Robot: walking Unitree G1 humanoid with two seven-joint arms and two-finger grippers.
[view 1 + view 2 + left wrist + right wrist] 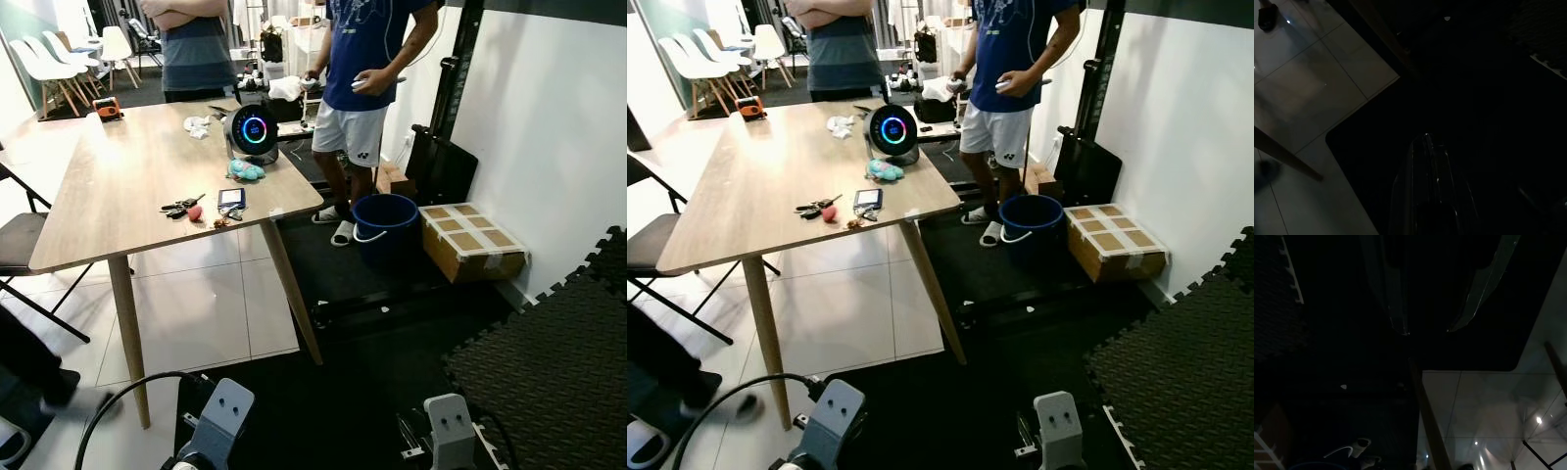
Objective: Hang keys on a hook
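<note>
The dark bunch of keys (182,206) with its red fob lies untouched near the front edge of the pale wooden table (108,196), since both arms hang idle low before that table, and I cannot tell either gripper's finger state.

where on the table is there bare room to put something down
The table is bare across its left half, from the near left corner up toward the orange tape measure. The crowded part is the right side: keys, a pink ball and a card near the front edge, then a teal toy, the round speaker and crumpled tissue behind.
</note>
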